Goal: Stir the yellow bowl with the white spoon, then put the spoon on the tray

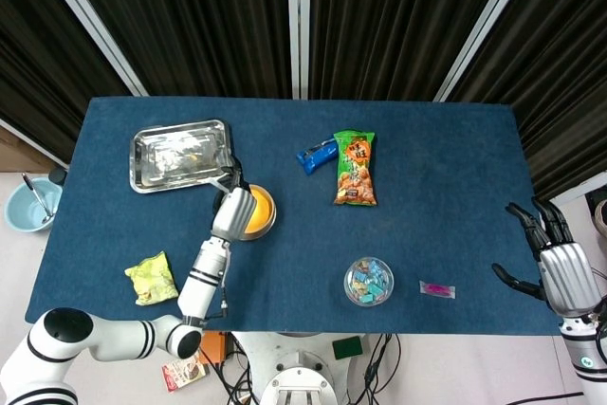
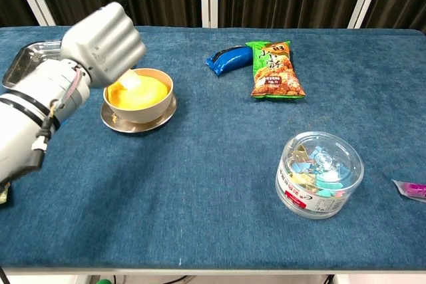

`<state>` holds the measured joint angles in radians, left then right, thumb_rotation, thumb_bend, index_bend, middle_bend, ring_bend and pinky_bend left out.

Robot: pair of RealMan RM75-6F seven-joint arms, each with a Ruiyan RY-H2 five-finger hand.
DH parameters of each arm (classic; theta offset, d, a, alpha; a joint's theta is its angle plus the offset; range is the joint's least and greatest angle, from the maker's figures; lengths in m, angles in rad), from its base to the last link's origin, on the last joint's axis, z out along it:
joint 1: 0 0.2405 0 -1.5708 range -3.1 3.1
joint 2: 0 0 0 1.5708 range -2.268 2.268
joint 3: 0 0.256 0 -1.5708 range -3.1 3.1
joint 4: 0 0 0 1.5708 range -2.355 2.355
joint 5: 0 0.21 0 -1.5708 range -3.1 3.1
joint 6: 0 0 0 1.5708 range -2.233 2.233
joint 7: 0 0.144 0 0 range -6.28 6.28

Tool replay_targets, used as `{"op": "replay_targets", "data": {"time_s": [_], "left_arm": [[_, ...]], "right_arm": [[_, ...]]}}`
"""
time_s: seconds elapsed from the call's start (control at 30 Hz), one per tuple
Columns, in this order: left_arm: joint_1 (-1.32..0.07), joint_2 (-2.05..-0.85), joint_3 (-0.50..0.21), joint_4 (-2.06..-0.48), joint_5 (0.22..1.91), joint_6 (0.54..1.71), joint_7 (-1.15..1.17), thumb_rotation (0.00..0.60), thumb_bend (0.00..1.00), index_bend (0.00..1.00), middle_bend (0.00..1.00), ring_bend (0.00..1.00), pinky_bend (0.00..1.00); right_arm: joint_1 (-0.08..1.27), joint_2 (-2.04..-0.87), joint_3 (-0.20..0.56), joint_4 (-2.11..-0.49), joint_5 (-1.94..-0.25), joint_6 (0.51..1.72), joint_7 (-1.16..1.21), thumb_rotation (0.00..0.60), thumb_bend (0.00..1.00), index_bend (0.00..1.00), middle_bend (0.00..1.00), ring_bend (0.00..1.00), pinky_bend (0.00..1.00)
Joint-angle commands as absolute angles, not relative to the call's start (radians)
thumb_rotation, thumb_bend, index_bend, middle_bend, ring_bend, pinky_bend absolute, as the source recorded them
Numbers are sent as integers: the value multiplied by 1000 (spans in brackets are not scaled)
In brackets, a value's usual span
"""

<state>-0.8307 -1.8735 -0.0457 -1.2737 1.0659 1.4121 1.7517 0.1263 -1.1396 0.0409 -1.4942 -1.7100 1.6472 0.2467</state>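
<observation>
The yellow bowl (image 2: 142, 93) sits on a small metal saucer at the table's left; in the head view the yellow bowl (image 1: 260, 214) is partly covered by my hand. My left hand (image 2: 105, 43) hangs just over the bowl's left rim and holds the white spoon (image 2: 130, 81), whose scoop dips at the yellow filling. Seen from the head camera, the left hand (image 1: 233, 211) hides the spoon's scoop, but the handle shows. The metal tray (image 1: 180, 154) lies behind and to the left of the bowl. My right hand (image 1: 561, 272) is open off the table's right edge.
A blue packet (image 1: 315, 155) and a green snack bag (image 1: 354, 168) lie mid-table at the back. A clear round tub of small items (image 2: 319, 173) stands front right, with a pink wrapper (image 1: 437, 288) beside it. A yellow-green crumpled bag (image 1: 152, 278) lies front left.
</observation>
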Motion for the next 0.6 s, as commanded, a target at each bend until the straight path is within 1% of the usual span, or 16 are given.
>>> {"op": "replay_targets", "data": {"time_s": [0.03, 0.3, 0.6], "left_arm": [[-823, -1889, -56, -1258, 1058, 1388, 1716, 600, 453, 605, 518, 345, 190], [-798, -1874, -79, -1277, 1067, 1357, 1571, 600, 452, 611, 519, 345, 189], [-742, -1791, -140, -1380, 1025, 1330, 1349, 600, 453, 612, 510, 345, 181]], "right_arm": [[127, -1139, 40, -1495, -1710, 1646, 245, 600, 176, 34, 173, 0, 62], [124, -1138, 40, -1497, -1707, 1646, 243, 600, 176, 34, 173, 0, 62], [125, -1137, 42, -1504, -1710, 1647, 237, 600, 176, 34, 173, 0, 62]]}}
